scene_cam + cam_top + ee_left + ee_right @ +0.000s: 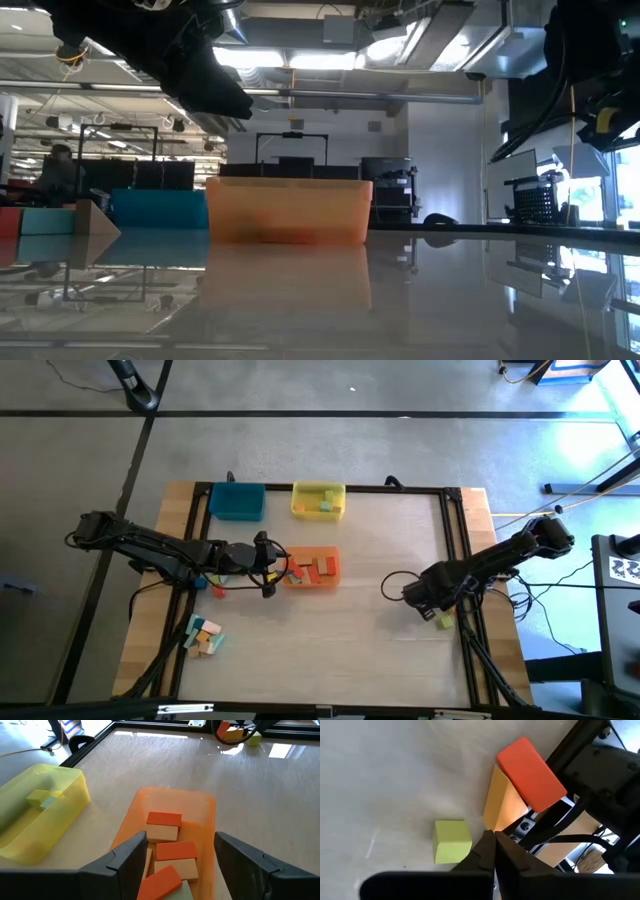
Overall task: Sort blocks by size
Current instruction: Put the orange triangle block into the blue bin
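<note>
Right gripper [492,851] closed beside green block [451,840]; no writing readable

Trays: 3 total, i.e. 1 blue tray [237,501], 1 yellow tray [318,501] beside it, 1 orange tray [314,568] near the yellow. Arms: 2. Orange tray contents: approx. 5 blocks [167,852].

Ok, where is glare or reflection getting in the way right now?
Low view: glossy table mirrors the translucent orange tray and ceiling lights. Left wrist view: bright window patches on the tabletop near the far edge. High view: washed-out light at the top right corner.
</note>
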{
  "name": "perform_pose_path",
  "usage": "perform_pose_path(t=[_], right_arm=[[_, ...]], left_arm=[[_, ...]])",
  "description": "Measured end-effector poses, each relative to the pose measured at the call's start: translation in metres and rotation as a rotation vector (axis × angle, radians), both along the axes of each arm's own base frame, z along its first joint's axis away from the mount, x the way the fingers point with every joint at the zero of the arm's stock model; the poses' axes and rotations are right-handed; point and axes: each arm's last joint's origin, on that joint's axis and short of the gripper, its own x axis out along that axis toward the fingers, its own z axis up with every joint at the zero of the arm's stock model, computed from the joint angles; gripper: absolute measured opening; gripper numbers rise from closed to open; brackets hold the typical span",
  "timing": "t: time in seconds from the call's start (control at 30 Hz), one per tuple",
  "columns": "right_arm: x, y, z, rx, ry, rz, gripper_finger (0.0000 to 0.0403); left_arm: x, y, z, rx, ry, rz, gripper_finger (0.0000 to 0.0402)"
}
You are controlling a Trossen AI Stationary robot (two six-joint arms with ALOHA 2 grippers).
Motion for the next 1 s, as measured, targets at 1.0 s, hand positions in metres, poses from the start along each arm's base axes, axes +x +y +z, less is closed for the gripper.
perform_pose_path(t=[1.0], right_arm=[[0.025,0.001,-0.051,-0.017,0.286,0.124,0.0012]], left_arm=[[0.000,0.000,0.000,0.009,0.004,-0.007,0.0219]])
